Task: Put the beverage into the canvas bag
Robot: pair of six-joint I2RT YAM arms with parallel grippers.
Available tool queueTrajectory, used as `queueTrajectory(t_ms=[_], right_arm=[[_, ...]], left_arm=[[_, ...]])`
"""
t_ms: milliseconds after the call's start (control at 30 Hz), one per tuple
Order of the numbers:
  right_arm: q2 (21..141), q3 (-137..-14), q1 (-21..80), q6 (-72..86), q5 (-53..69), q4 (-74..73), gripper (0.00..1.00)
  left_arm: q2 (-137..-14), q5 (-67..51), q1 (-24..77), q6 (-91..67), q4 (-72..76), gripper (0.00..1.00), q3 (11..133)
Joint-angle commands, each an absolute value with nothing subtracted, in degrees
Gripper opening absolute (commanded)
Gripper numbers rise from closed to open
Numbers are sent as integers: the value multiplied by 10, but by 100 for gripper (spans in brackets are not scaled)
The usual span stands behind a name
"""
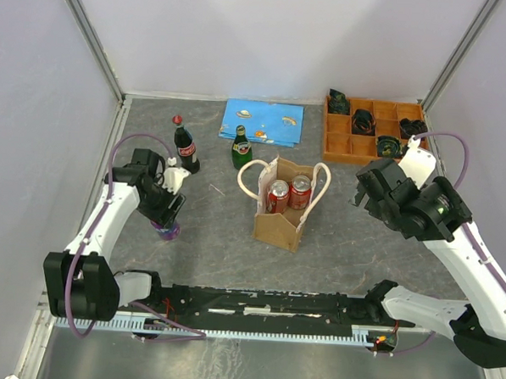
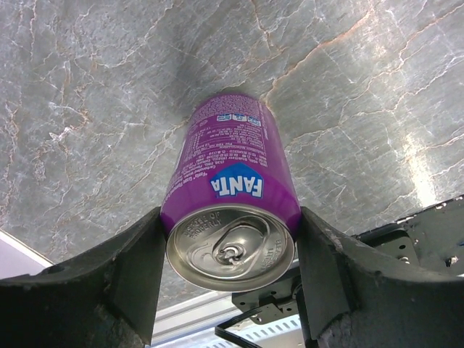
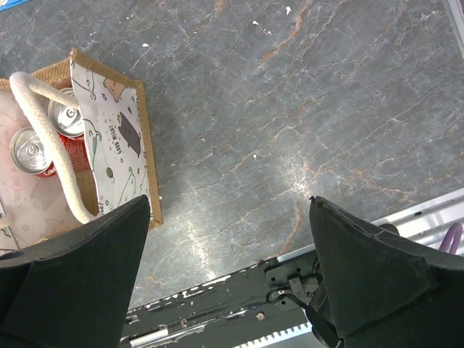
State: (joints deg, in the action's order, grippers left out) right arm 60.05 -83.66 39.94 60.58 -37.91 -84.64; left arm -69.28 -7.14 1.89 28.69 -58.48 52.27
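Left wrist view looks down at a purple Fanta can (image 2: pixel 230 217) standing upright on the grey marbled counter (image 2: pixel 362 109), toward its left edge. The left gripper (image 2: pixel 230 250) has a dark finger against each side of the can just under the rim, so the jaws are narrowed to its width and holding it. The can's base looks to rest on the counter, so the lift is not yet made. To the right, the right gripper (image 3: pixel 228 239) hangs with its jaws wide and nothing between them but bare counter. The canvas bag (image 1: pixel 278 229) is just to its left, upright near the middle of the counter with its cream handles (image 1: pixel 252 179) splayed outward. Two red cans (image 1: pixel 288 194) already sit side by side inside the bag, so part of the job appears done. Toward the far edge, outside the bag, stand a cola bottle (image 1: pixel 185 148) and a green bottle (image 1: pixel 241 148), in front of a blue sheet (image 1: pixel 262 122). An orange tray (image 1: pixel 344 158) fills the far right corner. By my reading, what remains is raising the purple can, carrying it right to the bag and lowering it between the handles, and then probably the two bottles.
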Motion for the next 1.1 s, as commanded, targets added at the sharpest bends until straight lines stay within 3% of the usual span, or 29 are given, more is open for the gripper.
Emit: queueTrajectory(t_ms=[0,300,600,833,1067], right_arm=[[593,-850,397,607,-386,-840,99],[590,-842,397,610,-383,-835,99],[588,-841,397,609,-383,-833,99],[591,-844,396,608,-375,-828,99],[584,-849,397,612,-375,-838,99]], left_arm=[[-696,-102,20,312,-610,5,560],[-709,-269,20,308,-684,3,803],[-707,-425,35,131,-505,3,935],[-747,-344,211,49,-370,3,937],[-826,-264,357,62,-336,3,934]])
